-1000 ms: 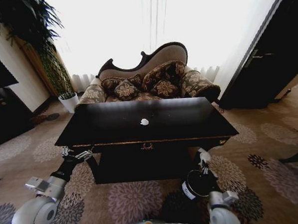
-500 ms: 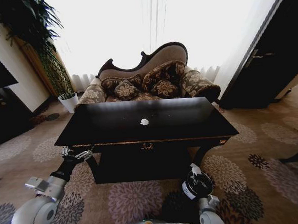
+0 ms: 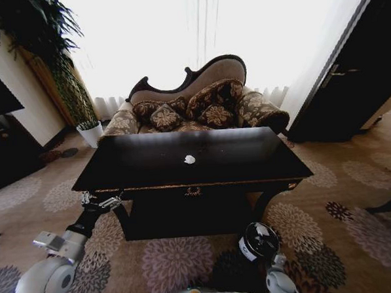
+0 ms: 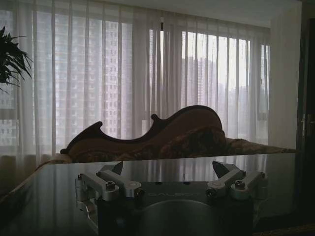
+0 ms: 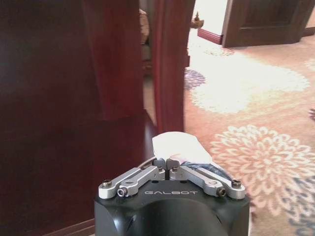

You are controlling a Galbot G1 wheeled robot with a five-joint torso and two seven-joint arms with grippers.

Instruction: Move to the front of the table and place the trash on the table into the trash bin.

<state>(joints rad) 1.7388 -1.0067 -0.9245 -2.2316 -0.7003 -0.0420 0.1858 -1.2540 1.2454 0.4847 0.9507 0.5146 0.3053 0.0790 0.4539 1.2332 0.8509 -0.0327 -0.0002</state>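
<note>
A black worktop (image 3: 144,165) carried 1 white paper scrap (image 3: 189,160) near its middle. The trash bin (image 3: 258,241) stood on the carpet by its front right. The left gripper (image 4: 170,173) hovered open-fingered at the front left corner. The right gripper (image 5: 167,161) had its fingers closed.

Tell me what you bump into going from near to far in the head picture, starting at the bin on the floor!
Trash bin → table with the white paper scrap on top → sofa with cushions → bright curtained window.
</note>
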